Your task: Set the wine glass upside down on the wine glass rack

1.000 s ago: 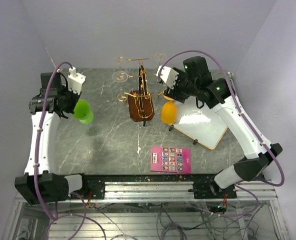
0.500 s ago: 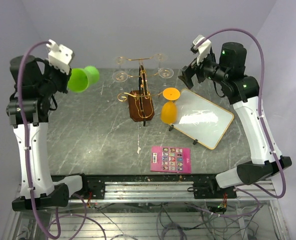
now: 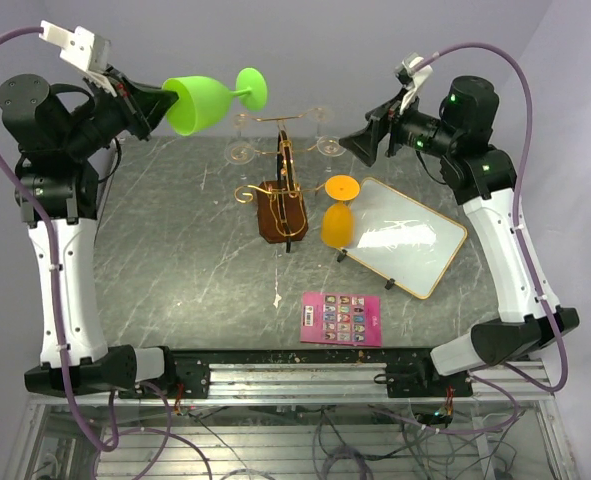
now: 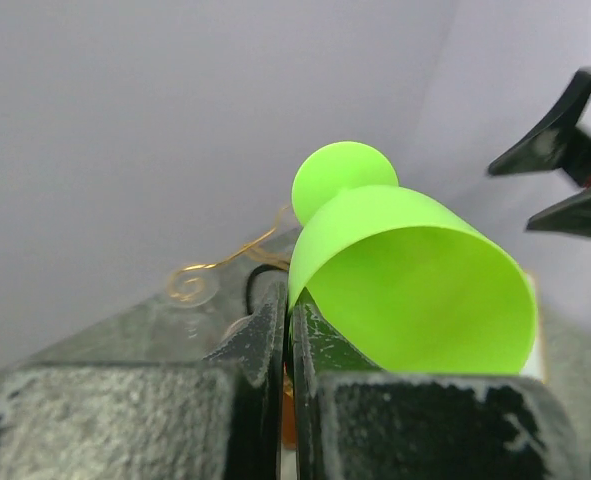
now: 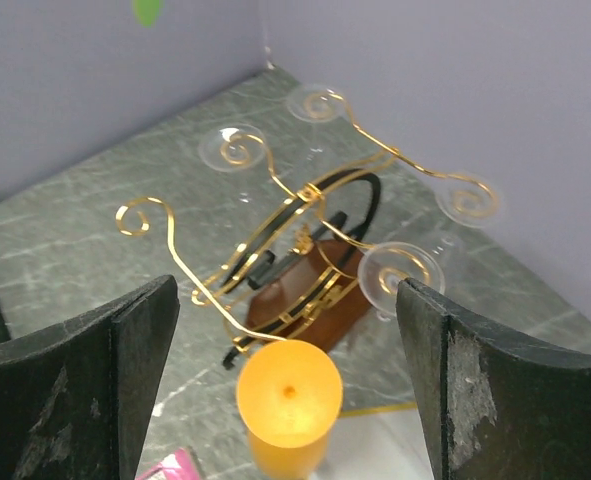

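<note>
Left end effector has swung up, clamped on green plastic wine glass rim, above far-left corner of grey marbled surface; right end effector apart, empty. Thin pinch could slip; foot may snag gold wire wine glass rack.

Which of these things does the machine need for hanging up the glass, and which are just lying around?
For the job: green wine glass, pinched at its rim by the left end effector; wine glass rack; right end effector, open.

Lying about: whiteboard; pink card; orange glass and clear glasses, upside down at the rack.
</note>
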You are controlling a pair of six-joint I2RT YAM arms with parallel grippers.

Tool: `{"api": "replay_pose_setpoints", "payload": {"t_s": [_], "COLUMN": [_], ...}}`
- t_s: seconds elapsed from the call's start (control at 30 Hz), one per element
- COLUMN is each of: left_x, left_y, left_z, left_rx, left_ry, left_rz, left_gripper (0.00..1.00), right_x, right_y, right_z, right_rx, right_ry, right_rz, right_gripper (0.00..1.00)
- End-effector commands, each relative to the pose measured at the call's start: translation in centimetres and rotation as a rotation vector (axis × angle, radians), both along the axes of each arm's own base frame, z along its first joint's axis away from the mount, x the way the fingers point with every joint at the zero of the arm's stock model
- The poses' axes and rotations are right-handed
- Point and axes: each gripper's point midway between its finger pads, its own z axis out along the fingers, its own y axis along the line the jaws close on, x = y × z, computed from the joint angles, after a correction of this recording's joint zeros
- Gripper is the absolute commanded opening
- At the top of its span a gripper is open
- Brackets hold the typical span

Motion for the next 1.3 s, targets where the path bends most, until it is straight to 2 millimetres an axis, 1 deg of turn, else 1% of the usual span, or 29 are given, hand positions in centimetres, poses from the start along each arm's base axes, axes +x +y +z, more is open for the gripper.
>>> {"api": "replay_pose_setpoints", "payload": {"t_s": [0.0,0.17,0.2,0.23,0.3,0.4,0.53,0.73,0.83,0.9,1.07,1.27], "left_x": [-0.7,0.0,0.2,0.1,0.3,0.8,1.4,1.5,1.6,1.6,1.5,1.5], "left_y": [-2.8,-4.9,-5.1,-5.9,-6.8,-7.6,-8.6,-9.5,-9.7,-9.9,-10.2,-10.6], "left_z": [2.6,1.5,1.2,0.9,0.3,-0.8,-2.0,-3.2,-3.5,-3.7,-4.0,-4.3], "left_rx": [-0.177,-0.187,-0.186,-0.185,-0.175,-0.153,-0.121,-0.074,-0.054,-0.043,-0.032,-0.027], "left_ry": [0.001,0.031,0.036,0.045,0.050,0.061,0.069,0.067,0.061,0.060,0.059,0.065], "left_rz": [-0.175,-0.210,-0.209,-0.229,-0.245,-0.245,-0.252,-0.260,-0.255,-0.256,-0.268,-0.278], "left_gripper": [0.07,0.07,0.07,0.07,0.07,0.07,0.07,0.07,0.07,0.07,0.07,0.07], "right_x": [-0.9,-0.5,-0.4,-0.4,-0.4,-0.4,-0.9,0.0,0.5,1.0,1.5,2.1], "right_y": [2.1,3.5,3.8,4.3,5.1,6.0,7.4,7.7,7.7,7.6,7.3,7.0], "right_z": [0.9,1.4,1.5,1.6,1.7,1.5,1.2,0.4,0.3,0.2,0.0,-0.2], "right_rx": [0.097,0.146,0.161,0.174,0.190,0.190,0.183,0.183,0.188,0.188,0.188,0.180], "right_ry": [0.033,0.067,0.078,0.088,0.106,0.120,0.128,0.152,0.162,0.168,0.176,0.173], "right_rz": [0.125,0.160,0.169,0.185,0.207,0.207,0.215,0.174,0.153,0.128,0.095,0.062], "right_gripper": [0.88,0.86,0.86,0.85,0.83,0.79,0.75,0.59,0.47,0.41,0.25,0.16]}}
